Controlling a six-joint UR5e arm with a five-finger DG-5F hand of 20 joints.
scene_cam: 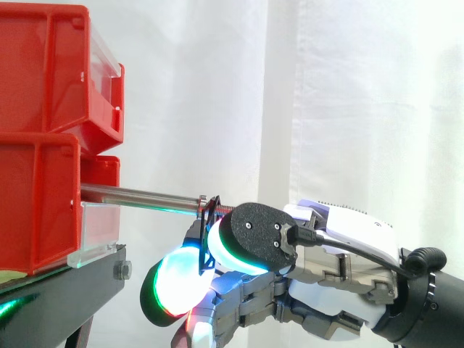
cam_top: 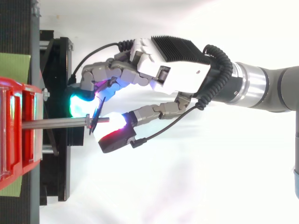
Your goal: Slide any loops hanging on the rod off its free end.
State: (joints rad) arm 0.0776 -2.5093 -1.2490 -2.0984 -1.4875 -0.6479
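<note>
The black loop (cam_top: 97, 112) hangs at the very tip of the steel rod (scene_cam: 138, 194), left of centre in the frame, between the curled fingers (scene_cam: 174, 279) of the hand (cam_top: 173, 70). A crooked pull might snag it on the rod's end. Glowing pads hide its lower part.

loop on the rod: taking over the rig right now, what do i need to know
Hand: partly open around the black loop, with glowing pads on either side of it.
Loop: hanging on the rod, close to the free end, which points away from the red bins.
Done: the loop is between the pads and sits near the tip.
Left: grip it, draw it past the rod's end, then release. I see no other loop on the rod.
</note>
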